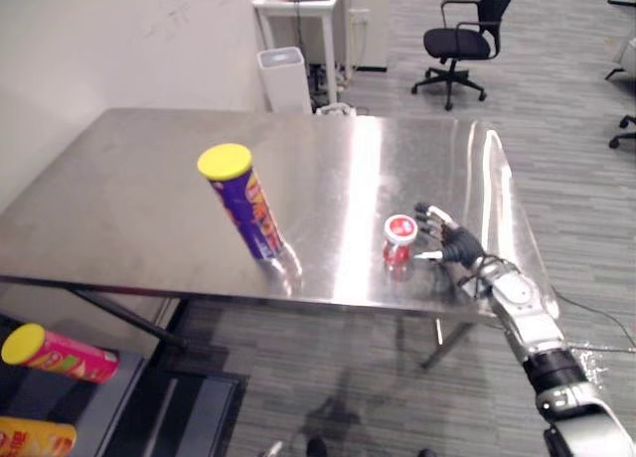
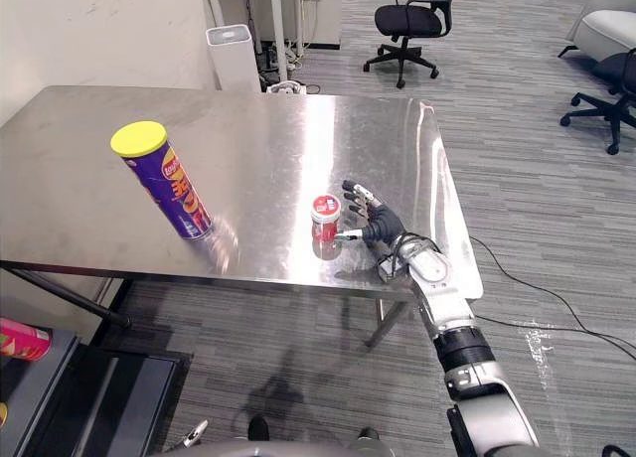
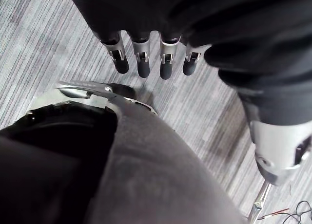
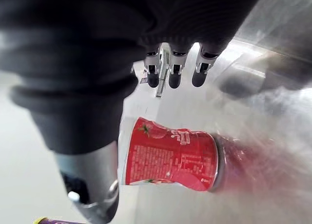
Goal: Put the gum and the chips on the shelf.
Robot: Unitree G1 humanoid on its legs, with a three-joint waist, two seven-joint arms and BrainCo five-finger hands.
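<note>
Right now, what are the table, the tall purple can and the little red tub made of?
Table: looks like brushed steel; it shines and mirrors the light. Purple can: probably cardboard with a glossy printed wrap; its yellow lid looks plastic. Red tub: likely plastic under a shiny printed label.

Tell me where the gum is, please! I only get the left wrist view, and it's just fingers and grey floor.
Observer: The gum, a little red tub, stands on the steel table, near its front edge.
Operator: Is a hand grabbing it?
Observer: Not yet. The right hand is right beside it, open, with its fingers straight.
Operator: And where are the chips?
Observer: The chips, a purple can with a yellow lid, stand upright on the same table, to the gum's left and well apart from it.
</note>
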